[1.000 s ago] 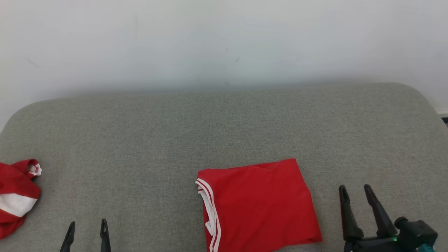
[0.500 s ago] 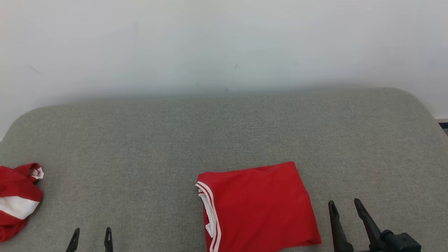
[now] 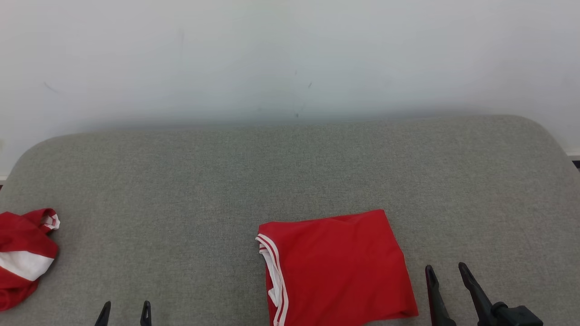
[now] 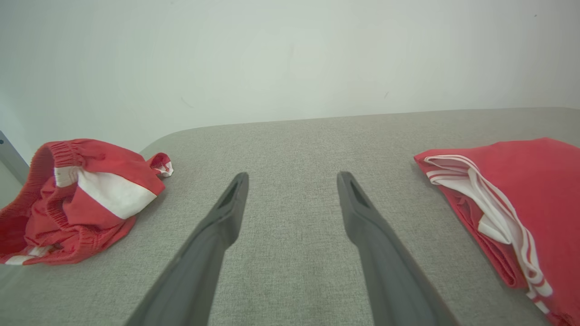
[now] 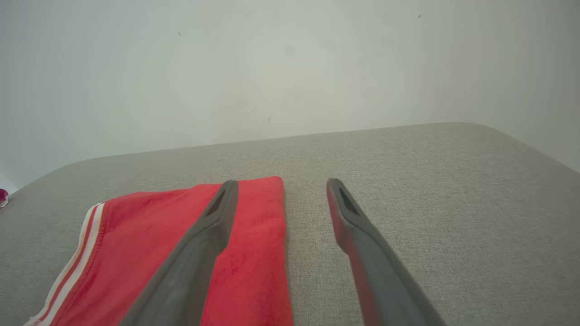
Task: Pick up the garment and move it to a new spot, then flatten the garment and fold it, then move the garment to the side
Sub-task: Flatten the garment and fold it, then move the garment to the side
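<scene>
Far over on the left, red and white shorts (image 3: 25,253) lie in a crumpled heap near the edge of the grey cushion (image 3: 181,181). Next comes the left gripper (image 3: 127,304), low in the head view. Its two dark fingers stand wide apart with nothing between them, and they point away from the robot toward the white wall (image 3: 290,54). In the middle, a bit to the right, lies the folded red garment (image 3: 344,267), flat on the cushion and close to the robot. Its edge with the thin white stripes faces left, and that edge runs from near to far. The whole shape is turned a little, so its far right corner sits furthest back. Its near end runs off the bottom of the head view, so its long side cannot be told. Just beside its right edge is the right gripper (image 3: 445,267), fingers also spread wide, holding nothing, pointing toward the wall.
</scene>
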Robot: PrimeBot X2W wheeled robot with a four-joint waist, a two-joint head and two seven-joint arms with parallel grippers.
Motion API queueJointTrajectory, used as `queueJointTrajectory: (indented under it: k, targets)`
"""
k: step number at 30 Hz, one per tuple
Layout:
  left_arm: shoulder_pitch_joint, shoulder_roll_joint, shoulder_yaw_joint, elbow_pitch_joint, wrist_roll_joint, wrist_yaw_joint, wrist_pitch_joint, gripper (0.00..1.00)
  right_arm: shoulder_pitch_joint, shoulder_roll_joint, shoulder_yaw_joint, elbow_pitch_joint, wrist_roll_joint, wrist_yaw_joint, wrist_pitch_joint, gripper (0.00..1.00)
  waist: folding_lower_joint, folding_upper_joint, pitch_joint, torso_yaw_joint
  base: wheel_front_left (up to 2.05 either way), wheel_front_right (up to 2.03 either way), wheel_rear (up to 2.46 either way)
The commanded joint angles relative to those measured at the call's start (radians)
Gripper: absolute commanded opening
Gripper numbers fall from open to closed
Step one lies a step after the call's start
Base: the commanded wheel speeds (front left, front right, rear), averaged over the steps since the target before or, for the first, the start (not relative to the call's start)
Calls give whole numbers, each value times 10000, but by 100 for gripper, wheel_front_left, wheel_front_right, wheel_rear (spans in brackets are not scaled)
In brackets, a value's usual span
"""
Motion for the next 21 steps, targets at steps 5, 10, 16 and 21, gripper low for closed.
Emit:
queueJointTrajectory:
  k: [5, 10, 16, 21]
  targets:
    - [-33, 58, -21, 38, -34, -47, -31, 100, 46, 15, 8, 61, -77, -26, -44, 100, 0, 0, 2, 8, 0, 0, 0]
    - [-36, 28, 4, 62, -6, -52, -31, 100, 45, -9, 18, 137, -52, -26, -44, 100, 0, 0, -8, 22, 0, 0, 0]
    - [-24, -3, 25, 85, 37, -55, -31, 100, 26, -15, 32, 171, -66, -26, -44, 100, 0, 0, -21, 17, 0, 0, 0]
    - [-72, -25, 12, 109, 86, -58, -31, 100, -15, -59, -35, 242, -7, -26, -44, 100, 0, 0, -32, 52, 0, 0, 0]
